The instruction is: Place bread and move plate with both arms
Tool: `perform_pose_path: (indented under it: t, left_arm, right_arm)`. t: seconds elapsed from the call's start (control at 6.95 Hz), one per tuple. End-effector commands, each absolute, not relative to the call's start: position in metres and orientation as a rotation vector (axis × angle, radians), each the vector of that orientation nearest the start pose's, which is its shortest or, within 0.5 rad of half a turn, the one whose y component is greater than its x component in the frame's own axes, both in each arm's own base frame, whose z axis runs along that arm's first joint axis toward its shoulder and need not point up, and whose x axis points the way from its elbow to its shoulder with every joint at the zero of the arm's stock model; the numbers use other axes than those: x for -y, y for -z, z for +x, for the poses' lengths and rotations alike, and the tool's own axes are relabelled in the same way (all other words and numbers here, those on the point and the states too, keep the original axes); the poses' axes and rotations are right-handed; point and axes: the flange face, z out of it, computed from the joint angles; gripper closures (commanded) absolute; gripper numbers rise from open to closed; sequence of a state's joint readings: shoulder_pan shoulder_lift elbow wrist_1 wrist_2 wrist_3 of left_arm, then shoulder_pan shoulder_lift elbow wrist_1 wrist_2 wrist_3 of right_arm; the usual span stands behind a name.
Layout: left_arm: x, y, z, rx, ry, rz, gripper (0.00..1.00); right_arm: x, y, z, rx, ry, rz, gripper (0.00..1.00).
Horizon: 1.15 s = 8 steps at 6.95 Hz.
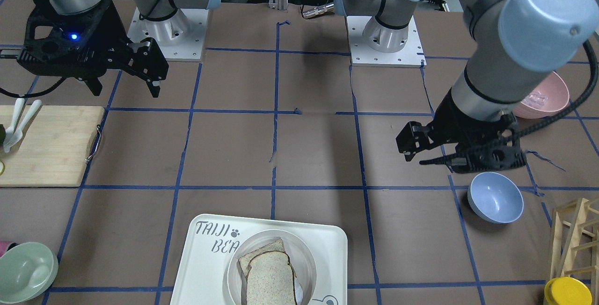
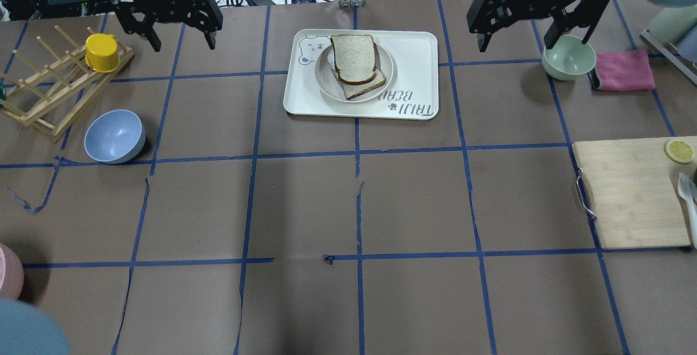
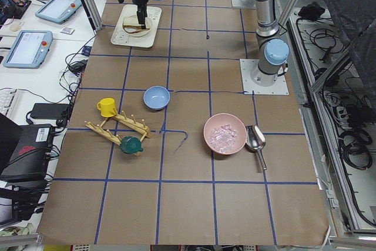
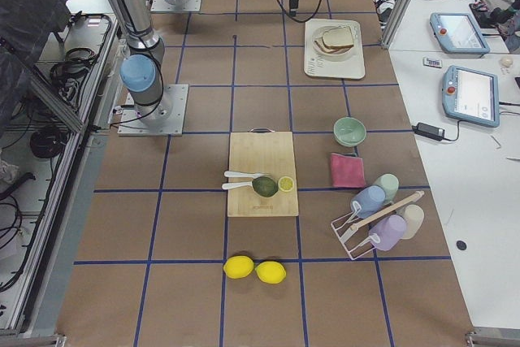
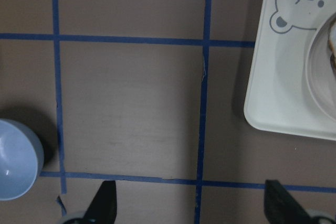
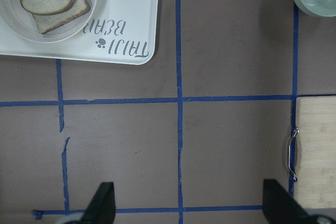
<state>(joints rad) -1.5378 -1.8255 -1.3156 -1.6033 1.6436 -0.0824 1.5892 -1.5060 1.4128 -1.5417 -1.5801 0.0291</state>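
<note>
Plate [image 2: 322, 78], soft bread [image 2: 354, 54] aboard: likely stiff, slick; take rim at 3 and 9 o'clock. Left gripper [image 2: 184, 46], right gripper [image 2: 516, 44]: jaws wide, empty.

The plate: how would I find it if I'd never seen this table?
Find the white rectangular tray with the bear drawing, at the table's far middle. The plate sits on it: round, shallow, off-white. Only it carries two stacked bread slices; the blue bowl and green bowl are deeper, coloured and off the tray.

table [image 2: 414, 202]: brown cover, blue tape grid [image 2: 478, 255] (torn in places) | side desk [image 4: 479, 201]: white | light: even
</note>
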Motion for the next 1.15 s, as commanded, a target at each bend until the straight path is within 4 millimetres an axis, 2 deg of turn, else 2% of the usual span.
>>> perform_pose_path:
  t: [0.0,0.14,0.29,0.43,0.72,1.01]
  left_arm:
    - [0.555,-0.477,-0.107,-3.015,-0.063,-0.455,0.0]
    - [0.547,-0.48,-0.105,-3.014,-0.054,-0.46,0.0]
    - [0.536,-0.476,-0.106,-3.036,-0.067,-0.335,0.0]
    - [0.518,-0.48,-0.109,-3.055,-0.058,-0.233,0.0]
    - [0.487,-0.477,-0.112,-3.073,-0.069,-0.222,0.0]
    - [0.478,-0.473,-0.115,-3.099,-0.048,-0.209,0.0]
  right_arm:
    - [0.521,-0.53,0.142,-3.148,0.102,0.017,0.0]
    - [0.522,-0.529,0.141,-3.148,0.099,0.02,0.0]
    - [0.522,-0.529,0.142,-3.149,0.099,0.017,0.0]
    - [0.522,-0.529,0.141,-3.149,0.099,0.02,0.0]
    - [0.522,-0.529,0.141,-3.149,0.097,0.02,0.0]
    - [0.52,-0.532,0.141,-3.148,0.104,0.017,0.0]
